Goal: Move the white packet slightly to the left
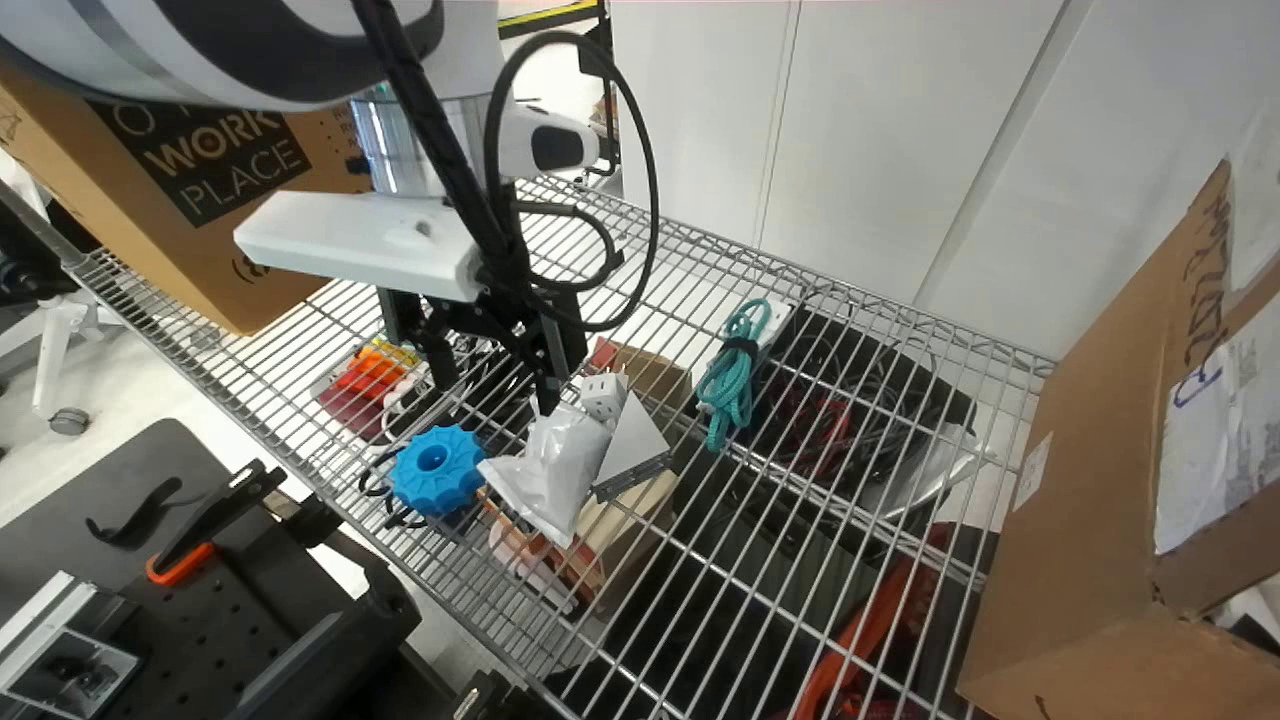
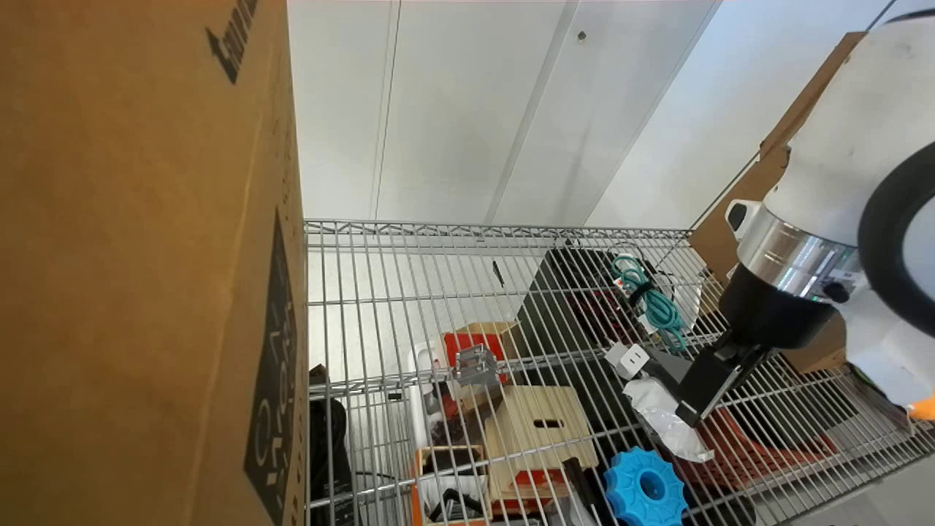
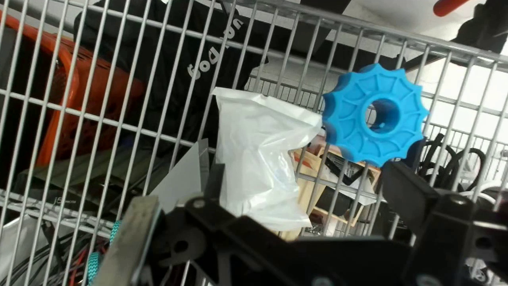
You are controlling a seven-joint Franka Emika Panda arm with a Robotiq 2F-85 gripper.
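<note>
The white packet [image 1: 556, 465] is a glossy, wrinkled pouch lying on the wire shelf [image 1: 720, 570] beside a blue round item [image 1: 437, 470]. Both also show in an exterior view, the packet [image 2: 661, 416] left of the gripper [image 2: 697, 398] and the blue item [image 2: 644, 486] nearer the camera. In the wrist view the packet [image 3: 258, 163] lies left of the blue item [image 3: 375, 115]. My gripper [image 1: 495, 385] is open with its fingers wide apart, nothing between them gripped. In the wrist view [image 3: 309, 186] the left finger overlaps the packet's left edge; I cannot tell whether it touches. The packet's lower end is partly hidden.
A white plug adapter [image 1: 604, 395] and a flat white box [image 1: 632, 440] lie against the packet's far side. A teal cord bundle [image 1: 733, 375] lies beyond. Cardboard boxes [image 1: 1090, 560] [image 1: 220, 190] stand at both shelf ends. Several things show below through the wires.
</note>
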